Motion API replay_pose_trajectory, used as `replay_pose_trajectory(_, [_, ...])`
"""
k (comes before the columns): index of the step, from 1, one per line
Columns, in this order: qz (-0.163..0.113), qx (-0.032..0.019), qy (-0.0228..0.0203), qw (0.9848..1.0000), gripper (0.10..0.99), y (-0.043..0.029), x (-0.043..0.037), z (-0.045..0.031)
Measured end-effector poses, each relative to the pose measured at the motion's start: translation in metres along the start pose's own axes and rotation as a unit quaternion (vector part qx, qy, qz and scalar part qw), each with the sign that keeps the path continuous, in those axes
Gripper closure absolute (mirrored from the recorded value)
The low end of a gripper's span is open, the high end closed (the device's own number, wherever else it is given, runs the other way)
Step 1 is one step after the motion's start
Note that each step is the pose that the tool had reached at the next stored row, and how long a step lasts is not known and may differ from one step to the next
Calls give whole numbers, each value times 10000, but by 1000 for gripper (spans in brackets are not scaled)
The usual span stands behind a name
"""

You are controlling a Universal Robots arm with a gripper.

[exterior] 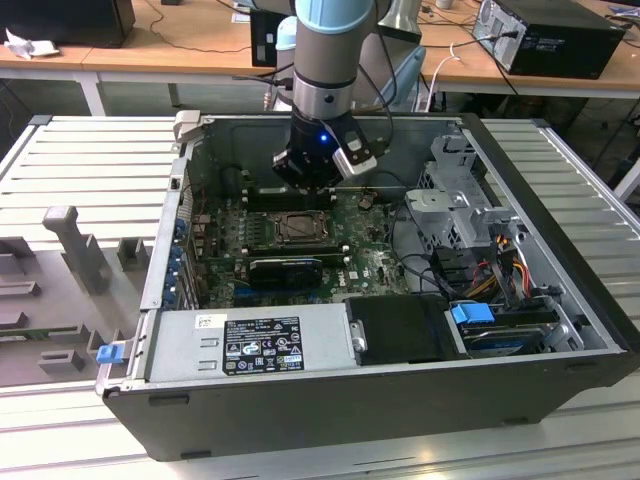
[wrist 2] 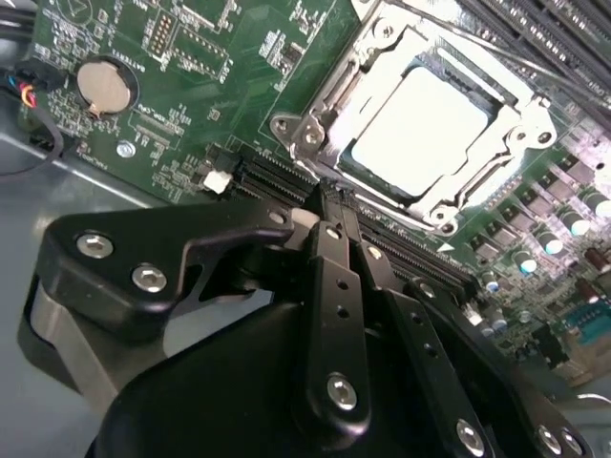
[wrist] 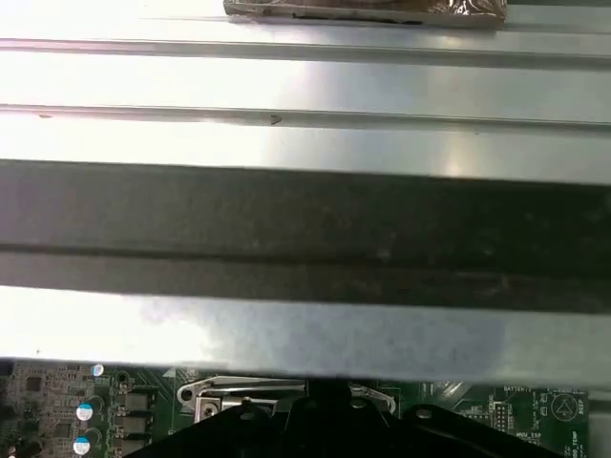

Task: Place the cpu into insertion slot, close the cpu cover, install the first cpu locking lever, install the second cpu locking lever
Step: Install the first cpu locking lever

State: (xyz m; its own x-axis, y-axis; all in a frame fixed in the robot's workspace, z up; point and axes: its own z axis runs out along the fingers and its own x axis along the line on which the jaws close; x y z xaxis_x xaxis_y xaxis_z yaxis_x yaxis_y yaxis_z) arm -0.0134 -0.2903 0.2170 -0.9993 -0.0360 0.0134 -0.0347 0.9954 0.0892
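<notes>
While the gripper [wrist 2: 329, 221] hung over the board with its fingers [wrist 2: 336, 286] pressed together and empty, the cpu [wrist 2: 420, 129] lay just beyond their tips, seated in the insertion slot [exterior: 299, 228] under the closed cpu cover [wrist 2: 325, 110]. Risk, as judged: closed tips descending off-line could scrape the cover frame or miss a lever.
</notes>
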Motion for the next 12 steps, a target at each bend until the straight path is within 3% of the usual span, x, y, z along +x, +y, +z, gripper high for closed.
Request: replay_pose_trajectory(12, [1,0,0,10000,980,-86,3,-8])
